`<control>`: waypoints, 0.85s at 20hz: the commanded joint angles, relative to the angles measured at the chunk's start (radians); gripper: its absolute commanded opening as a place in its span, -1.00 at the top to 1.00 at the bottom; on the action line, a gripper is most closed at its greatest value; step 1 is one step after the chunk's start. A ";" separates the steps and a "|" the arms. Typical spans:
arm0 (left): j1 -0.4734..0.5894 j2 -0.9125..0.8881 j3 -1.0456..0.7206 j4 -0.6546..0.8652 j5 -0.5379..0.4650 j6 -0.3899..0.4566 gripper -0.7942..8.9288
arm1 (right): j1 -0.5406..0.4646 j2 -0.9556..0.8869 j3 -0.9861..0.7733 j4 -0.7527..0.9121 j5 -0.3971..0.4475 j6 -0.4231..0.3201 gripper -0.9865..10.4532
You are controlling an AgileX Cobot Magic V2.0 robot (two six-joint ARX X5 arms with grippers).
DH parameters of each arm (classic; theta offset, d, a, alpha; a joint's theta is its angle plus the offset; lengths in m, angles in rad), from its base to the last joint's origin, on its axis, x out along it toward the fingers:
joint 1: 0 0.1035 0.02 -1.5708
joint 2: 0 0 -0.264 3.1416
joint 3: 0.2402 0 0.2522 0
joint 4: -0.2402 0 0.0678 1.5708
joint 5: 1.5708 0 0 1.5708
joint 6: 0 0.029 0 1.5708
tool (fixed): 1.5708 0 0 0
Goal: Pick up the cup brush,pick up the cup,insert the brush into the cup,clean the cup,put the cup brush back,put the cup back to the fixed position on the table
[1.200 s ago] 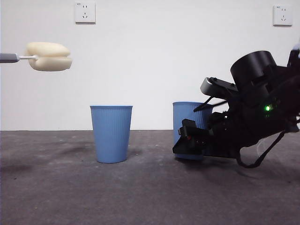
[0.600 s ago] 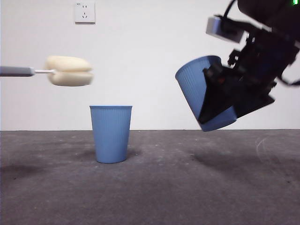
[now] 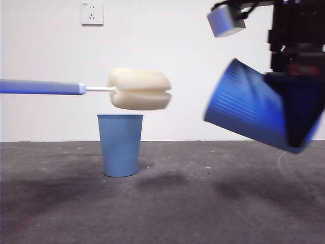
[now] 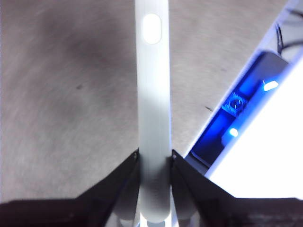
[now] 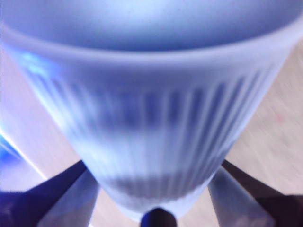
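The cup brush [image 3: 138, 89] hangs level in the air, its cream sponge head just above the standing cup. Its grey handle [image 4: 152, 118] is clamped between my left gripper's [image 4: 154, 163] jaws, which are out of the front view at the left. My right gripper [image 3: 297, 96] is shut on the cup [image 3: 249, 104], a ribbed blue tumbler held high at the right, tilted with its mouth towards the brush. The right wrist view shows the cup [image 5: 151, 127] filling the space between the jaws of the right gripper [image 5: 154, 194].
A second, identical blue cup [image 3: 120, 145] stands upright on the dark grey table [image 3: 162, 208] left of centre, directly under the sponge head. A white wall with two sockets is behind. A blue-lit device [image 4: 236, 118] lies off the table's side.
The brush has moved right, from the far left to above the standing cup. The right gripper has lifted its cup off the table and tilted it more towards the brush.
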 commanded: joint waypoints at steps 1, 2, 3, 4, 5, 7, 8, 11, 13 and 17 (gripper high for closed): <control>-0.051 0.015 -0.009 -0.001 -0.019 0.030 0.85 | 0.043 0.005 0.002 -0.032 0.095 -0.035 0.85; -0.074 0.025 -0.009 -0.003 -0.021 0.033 0.85 | 0.062 0.005 0.002 -0.044 0.119 -0.041 0.85; -0.096 0.036 -0.009 -0.005 -0.024 0.037 0.85 | 0.076 0.005 0.002 -0.048 0.134 -0.047 0.85; -0.119 0.049 -0.009 -0.004 -0.035 0.039 0.85 | 0.089 0.005 0.002 -0.047 0.138 -0.061 0.85; -0.141 0.063 -0.009 -0.004 -0.042 0.040 0.85 | 0.104 0.005 0.002 -0.046 0.145 -0.068 0.85; -0.177 0.087 -0.009 0.006 -0.042 0.042 0.85 | 0.136 0.007 0.002 -0.046 0.175 -0.092 0.85; -0.189 0.098 -0.009 0.016 -0.048 0.042 0.85 | 0.151 0.010 0.002 -0.048 0.190 -0.103 0.85; -0.220 0.124 -0.009 0.029 -0.064 0.042 0.85 | 0.196 0.031 0.002 -0.066 0.219 -0.140 0.85; -0.233 0.130 -0.009 0.034 -0.064 0.042 0.85 | 0.228 0.070 0.002 -0.085 0.254 -0.148 0.85; -0.246 0.131 -0.009 0.043 -0.064 0.041 0.85 | 0.272 0.151 0.002 -0.066 0.265 -0.157 0.85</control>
